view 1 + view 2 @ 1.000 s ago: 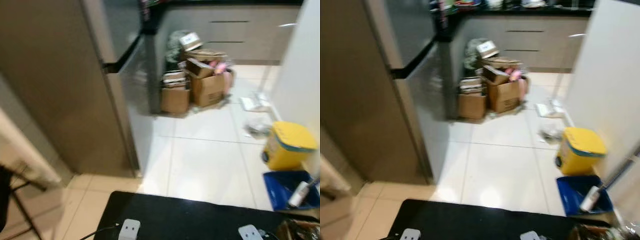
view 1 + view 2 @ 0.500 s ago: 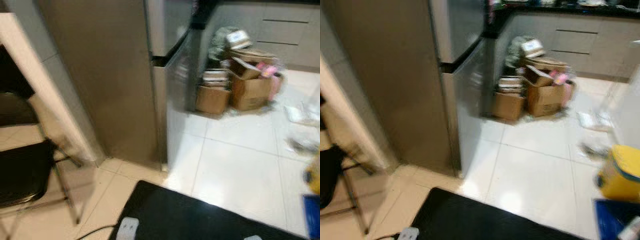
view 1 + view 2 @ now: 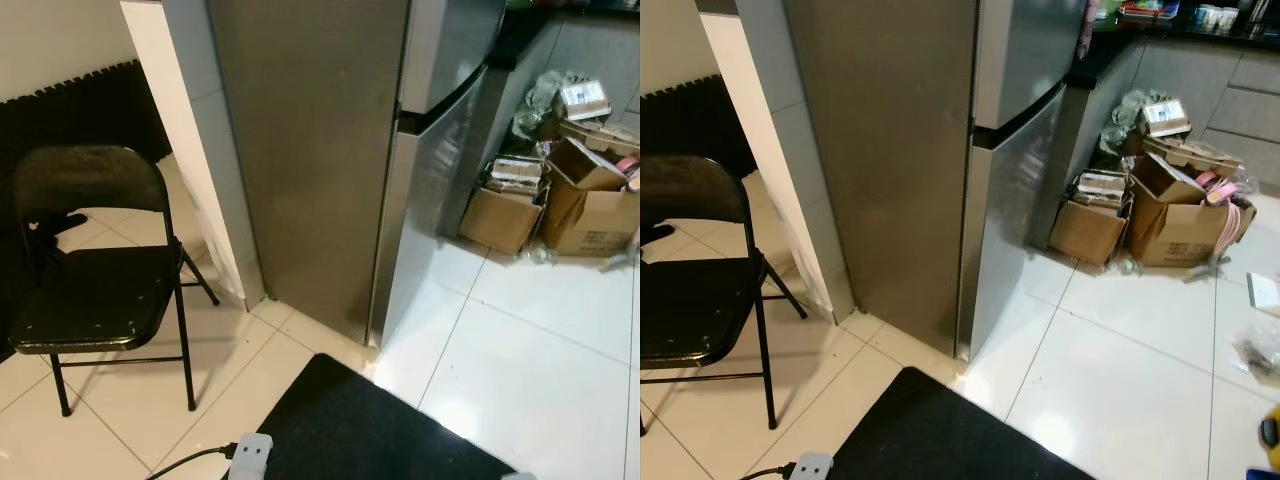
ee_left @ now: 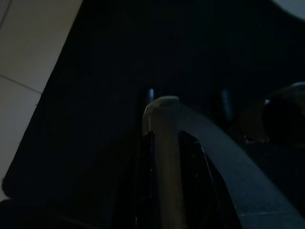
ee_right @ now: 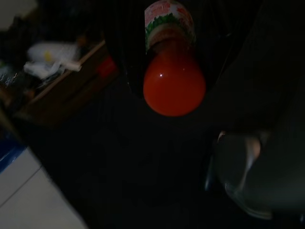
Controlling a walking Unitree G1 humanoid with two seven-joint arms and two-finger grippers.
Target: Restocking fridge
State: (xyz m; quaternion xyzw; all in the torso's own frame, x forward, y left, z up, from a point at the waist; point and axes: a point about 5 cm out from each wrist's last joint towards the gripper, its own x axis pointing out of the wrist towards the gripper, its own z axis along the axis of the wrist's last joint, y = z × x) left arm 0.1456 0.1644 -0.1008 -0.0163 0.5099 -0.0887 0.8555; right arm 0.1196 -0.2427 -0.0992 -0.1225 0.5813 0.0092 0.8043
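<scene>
The steel fridge [image 3: 400,150] stands right ahead with both doors closed, and I see its brown side panel and its door edge. In the dark right wrist view my right gripper [image 5: 174,57] is shut on a bottle of red liquid [image 5: 174,88] with a red and green label, its cap toward the camera. My left gripper [image 4: 186,98] hangs in deep shade over a black surface.
A black folding chair [image 3: 90,280] stands at the left beside a white wall corner [image 3: 200,150]. Open cardboard boxes [image 3: 1160,220] are piled on the white tiles right of the fridge. A black surface [image 3: 360,430] with a white plug block [image 3: 250,455] lies at my feet.
The camera has swung left: the fridge now stands in the middle, the chair has come into view, and the yellow bin and blue tray have slid out at the right.
</scene>
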